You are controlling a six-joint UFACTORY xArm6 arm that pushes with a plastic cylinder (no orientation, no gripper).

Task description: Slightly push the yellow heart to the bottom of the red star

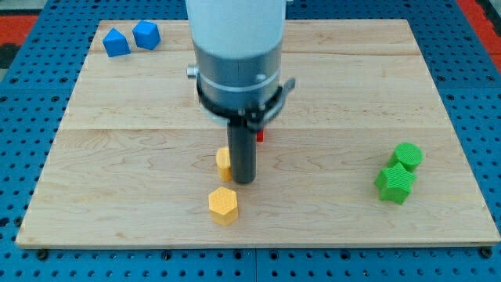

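My tip (244, 182) rests on the wooden board (117, 157) just below the middle. A yellow block (224, 160), mostly hidden by the rod so its shape is unclear, touches the rod's left side. A small piece of a red block (261, 135) shows just right of the rod, above the tip; most of it is hidden behind the arm. A yellow hexagonal block (223, 205) lies a little below and left of the tip, apart from it.
Two blue blocks (116, 42) (146, 35) sit at the board's top left corner. A green round block (408, 155) and a green star-like block (394, 182) lie together at the right side. The arm's wide white and grey body (237, 55) covers the board's top centre.
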